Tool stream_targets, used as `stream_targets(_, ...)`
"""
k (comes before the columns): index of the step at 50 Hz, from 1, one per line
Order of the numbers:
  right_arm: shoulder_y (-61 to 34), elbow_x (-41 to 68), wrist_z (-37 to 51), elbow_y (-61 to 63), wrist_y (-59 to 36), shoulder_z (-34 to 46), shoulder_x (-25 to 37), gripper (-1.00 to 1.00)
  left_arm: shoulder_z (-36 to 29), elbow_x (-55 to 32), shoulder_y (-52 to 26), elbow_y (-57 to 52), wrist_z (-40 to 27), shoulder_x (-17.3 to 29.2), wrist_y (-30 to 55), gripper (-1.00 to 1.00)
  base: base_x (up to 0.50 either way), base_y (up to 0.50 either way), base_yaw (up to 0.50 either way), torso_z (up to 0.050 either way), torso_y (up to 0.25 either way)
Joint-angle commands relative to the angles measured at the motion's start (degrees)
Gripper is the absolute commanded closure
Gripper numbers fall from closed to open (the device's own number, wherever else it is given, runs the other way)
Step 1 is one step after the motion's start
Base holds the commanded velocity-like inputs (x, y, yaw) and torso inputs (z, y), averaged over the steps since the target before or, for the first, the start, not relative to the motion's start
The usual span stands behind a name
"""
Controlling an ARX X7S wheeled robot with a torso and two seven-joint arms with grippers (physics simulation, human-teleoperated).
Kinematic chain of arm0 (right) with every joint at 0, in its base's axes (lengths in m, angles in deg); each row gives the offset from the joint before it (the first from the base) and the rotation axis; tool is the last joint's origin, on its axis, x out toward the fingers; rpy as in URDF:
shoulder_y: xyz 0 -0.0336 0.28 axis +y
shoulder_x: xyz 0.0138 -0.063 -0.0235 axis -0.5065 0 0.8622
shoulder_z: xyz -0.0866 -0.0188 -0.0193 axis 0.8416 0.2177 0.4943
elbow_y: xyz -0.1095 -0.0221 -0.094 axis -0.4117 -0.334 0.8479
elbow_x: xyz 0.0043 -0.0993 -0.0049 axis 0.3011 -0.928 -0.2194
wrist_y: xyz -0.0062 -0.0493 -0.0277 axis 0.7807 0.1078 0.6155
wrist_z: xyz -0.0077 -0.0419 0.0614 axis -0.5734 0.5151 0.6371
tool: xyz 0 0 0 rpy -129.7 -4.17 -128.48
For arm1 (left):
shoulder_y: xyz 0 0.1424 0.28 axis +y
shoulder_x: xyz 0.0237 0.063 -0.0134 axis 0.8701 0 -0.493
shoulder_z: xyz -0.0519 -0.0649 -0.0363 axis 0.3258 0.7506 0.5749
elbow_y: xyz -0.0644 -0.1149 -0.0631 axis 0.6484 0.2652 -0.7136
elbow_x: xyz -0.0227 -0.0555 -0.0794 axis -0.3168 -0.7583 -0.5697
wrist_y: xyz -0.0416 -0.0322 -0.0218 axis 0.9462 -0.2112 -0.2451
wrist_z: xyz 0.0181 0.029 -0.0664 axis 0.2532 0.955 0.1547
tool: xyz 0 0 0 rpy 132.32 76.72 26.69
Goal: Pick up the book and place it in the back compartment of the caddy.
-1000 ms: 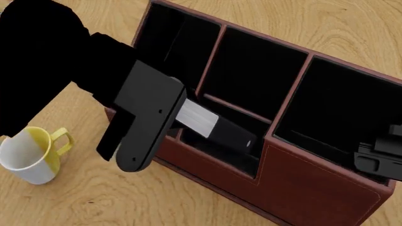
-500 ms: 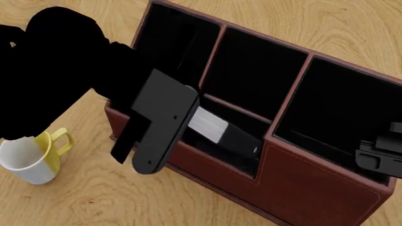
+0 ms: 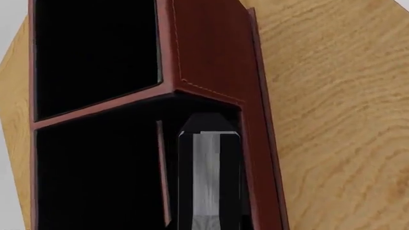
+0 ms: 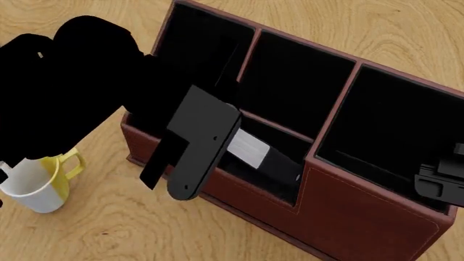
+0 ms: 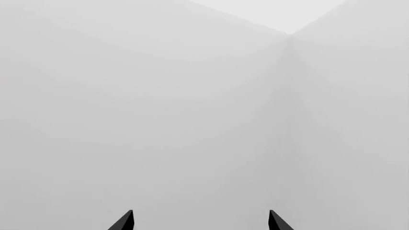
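Head view is showing the left gripper [image 4: 239, 144] reaching down from the upper left of the frame toward the centre, grasping the book [image 4: 262, 156] by one end. That black book, with its white page edges facing up, is slanting down into the front compartment [image 4: 279, 163], the small low-walled cell at the middle of the caddy's [image 4: 348, 212] near side. Its lower end is sitting inside that cell, close to the taller wall on the right. In the left wrist view the book [image 3: 208, 177] is showing at lower centre, between the gripper's dark fingers and just inside the reddish-brown leather wall [image 3: 255, 158], with the wooden table [image 3: 345, 120] filling the right of the frame.

At the right edge of the head view, the right gripper [image 4: 440, 185] is hanging over the caddy's tall end; its wrist view is showing two dark fingertips [image 5: 125, 221] spread apart with nothing between them. A white-and-yellow mug [image 4: 36, 182] is standing at lower left.

Judging from this, the placing step is nearly finished; the next move calls for loosening the grip so the book settles fully, then lifting straight out without catching a wall
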Motion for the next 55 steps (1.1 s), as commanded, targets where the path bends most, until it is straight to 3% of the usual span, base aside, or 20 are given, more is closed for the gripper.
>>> stream_targets(1,0.8,0.3,0.5,0.2,0.0,-0.7,0.6,-1.00,0.4,-1.3,-0.6,6.7,-1.5,-3.4,-3.1,1.00,0.00,0.00,0.00,0.000,0.000)
stream_targets(9,2.3,-0.1,0.3,0.0,0.5,-1.5,0.6,-1.00,-1.2,-2.4,-1.1,12.3,-2.4,-5.7,-6.1,1.00,0.00,0.00,0.00,0.000,0.000)
stream_targets(18,2.7,-0.2,0.2,-0.3,0.7,-1.8,0.7,-1.00,-13.4,-12.2,-2.9,13.4,-6.8,-5.8,-6.9,1.00,0.00,0.00,0.00,0.000,0.000)
stream_targets(24,3.3,-0.6,0.0,-0.5,1.0,-2.0,0.5,-1.00,-17.8,-15.5,-3.0,13.3,-8.5,-5.8,-7.2,1.00,0.00,0.00,0.00,0.000,0.000)
stream_targets(55,6.4,0.2,0.7,0.0,1.3,-5.6,1.4,-1.00,-19.8,-16.2,-1.3,10.7,-9.7,-5.8,-6.4,1.00,0.00,0.00,0.00,0.000,0.000)
